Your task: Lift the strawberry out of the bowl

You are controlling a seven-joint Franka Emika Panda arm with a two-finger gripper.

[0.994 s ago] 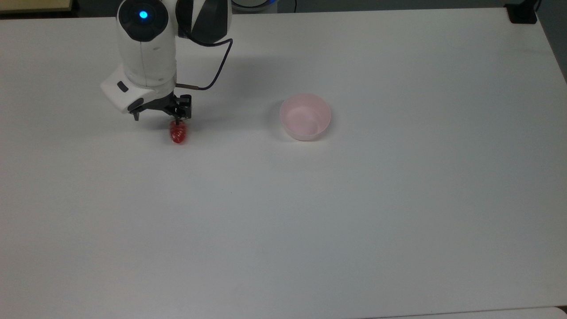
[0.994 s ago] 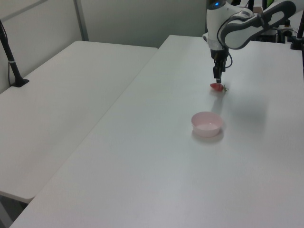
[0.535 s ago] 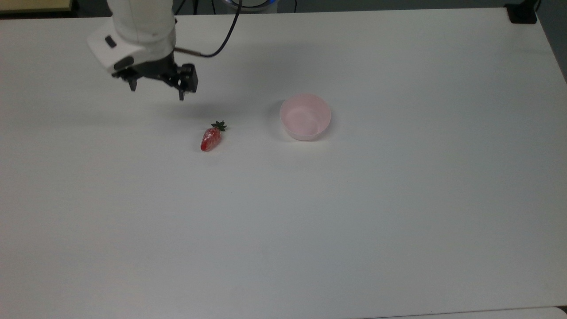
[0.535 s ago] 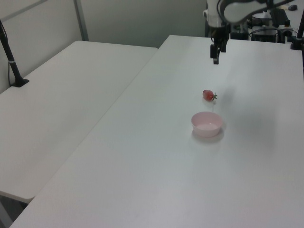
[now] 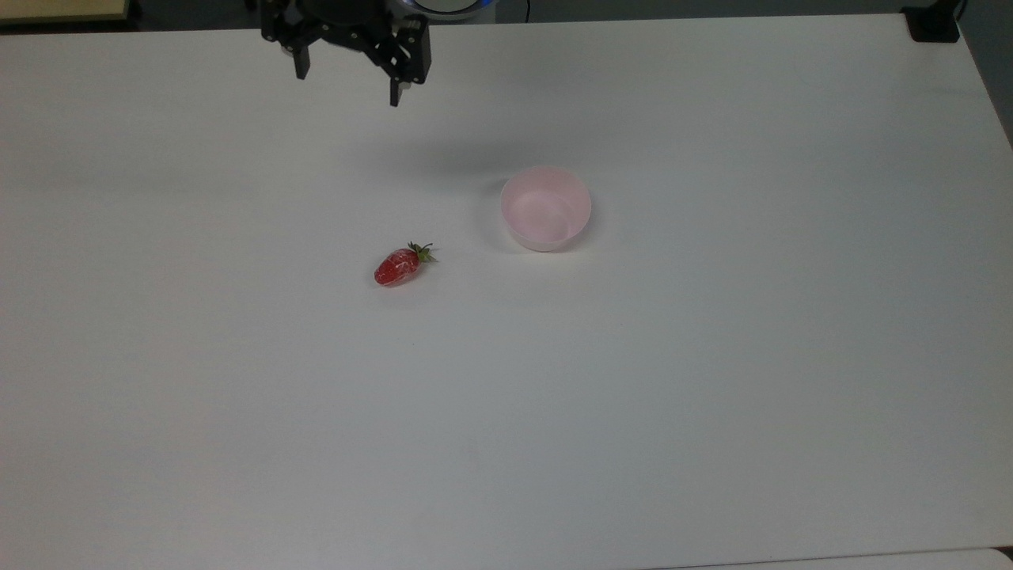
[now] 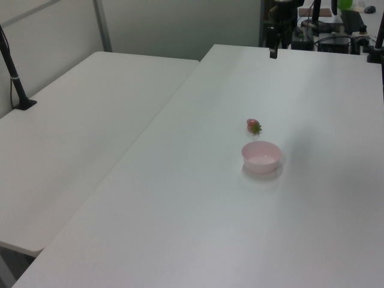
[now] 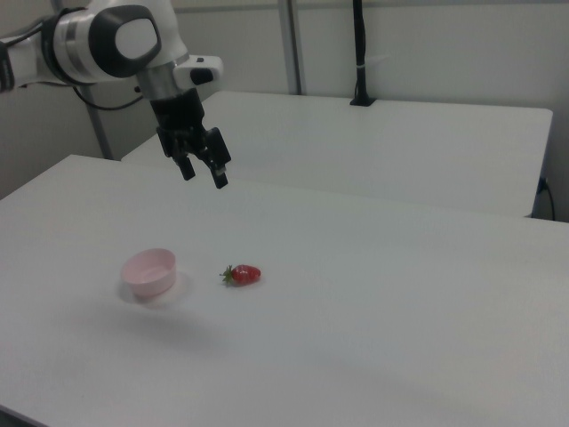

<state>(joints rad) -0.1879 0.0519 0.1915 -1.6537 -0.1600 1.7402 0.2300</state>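
Change: the gripper [image 5: 348,87] has risen and pulled back toward the table's far edge; the strawberry [image 5: 403,265] has rolled nearer the bowl [image 5: 546,208].
Fingers: spread apart, holding nothing.
Strawberry: lying on its side on the white table [image 5: 712,380], near the bowl but clear of it, on the top view's left.
Bowl: upright, nothing inside.
Risk: the glossy, rounded berry may roll further, since nothing blocks it.
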